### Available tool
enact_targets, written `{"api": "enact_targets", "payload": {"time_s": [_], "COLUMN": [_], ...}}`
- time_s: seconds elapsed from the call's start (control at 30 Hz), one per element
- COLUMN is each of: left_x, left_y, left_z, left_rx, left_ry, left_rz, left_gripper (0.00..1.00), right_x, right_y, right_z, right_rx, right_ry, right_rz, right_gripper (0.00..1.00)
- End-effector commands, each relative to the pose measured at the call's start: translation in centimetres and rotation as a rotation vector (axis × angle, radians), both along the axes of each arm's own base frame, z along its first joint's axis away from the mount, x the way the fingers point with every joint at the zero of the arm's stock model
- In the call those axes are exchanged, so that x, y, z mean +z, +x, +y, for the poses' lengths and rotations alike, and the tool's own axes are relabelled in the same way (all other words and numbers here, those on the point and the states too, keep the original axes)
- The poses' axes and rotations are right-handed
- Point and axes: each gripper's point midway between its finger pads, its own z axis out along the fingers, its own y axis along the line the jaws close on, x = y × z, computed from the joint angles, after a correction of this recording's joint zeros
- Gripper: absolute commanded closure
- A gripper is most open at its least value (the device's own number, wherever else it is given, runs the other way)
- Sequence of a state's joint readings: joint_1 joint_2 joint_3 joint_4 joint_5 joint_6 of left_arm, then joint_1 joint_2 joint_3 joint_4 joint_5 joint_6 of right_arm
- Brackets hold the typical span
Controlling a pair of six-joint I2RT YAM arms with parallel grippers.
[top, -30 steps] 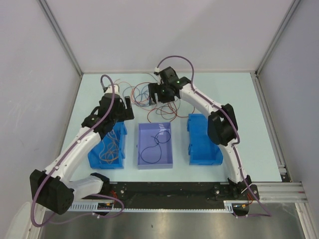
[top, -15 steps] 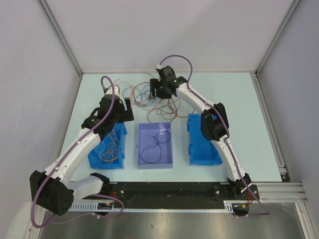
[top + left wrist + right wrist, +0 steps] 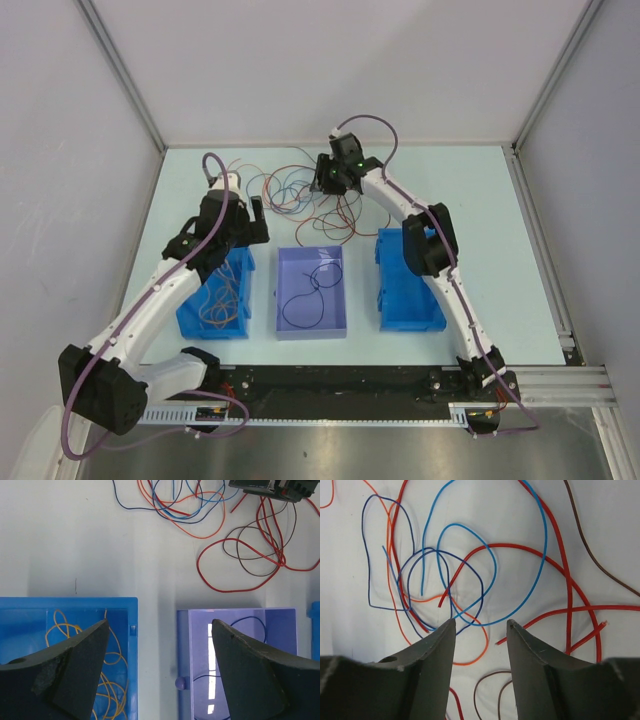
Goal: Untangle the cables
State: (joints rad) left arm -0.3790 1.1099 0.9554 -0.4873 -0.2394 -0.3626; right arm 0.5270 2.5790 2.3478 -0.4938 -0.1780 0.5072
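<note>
**Both claws spread, tangle on far table**

Right claw (image 3: 480, 625) spread, poised over the tangled cables (image 3: 290, 195) on the far table (image 3: 480, 220). Left claw (image 3: 160, 626) spread, above the gap between blue bin (image 3: 120, 605) and purple bin (image 3: 185, 630). More cables lie in both.
</note>
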Motion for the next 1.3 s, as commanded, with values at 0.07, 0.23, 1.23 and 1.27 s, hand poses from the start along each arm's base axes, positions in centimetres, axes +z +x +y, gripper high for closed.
{"api": "enact_targets", "payload": {"time_s": [0.07,0.23,1.23,1.27], "left_x": [1.0,0.9,0.8,0.9], "left_y": [0.2,0.2,0.1,0.1], "left_z": [-0.1,-0.1,0.0,0.1], "left_rx": [-0.018,-0.02,-0.011,-0.009], "left_ry": [-0.012,-0.012,-0.011,-0.011], "left_rz": [-0.044,-0.042,-0.041,-0.044], "left_gripper": [0.12,0.12,0.12,0.12], "right_x": [1.4,1.1,30.3,31.3], "right_y": [1.7,1.9,-5.4,-6.3], "right_z": [2.0,2.8,3.7,3.9], "right_rx": [0.003,0.016,0.322,0.34], "right_ry": [0.113,0.152,0.416,0.421], "right_rz": [-0.047,-0.044,-0.48,-0.5], "right_gripper": [0.55,0.62,1.0,1.0]}}
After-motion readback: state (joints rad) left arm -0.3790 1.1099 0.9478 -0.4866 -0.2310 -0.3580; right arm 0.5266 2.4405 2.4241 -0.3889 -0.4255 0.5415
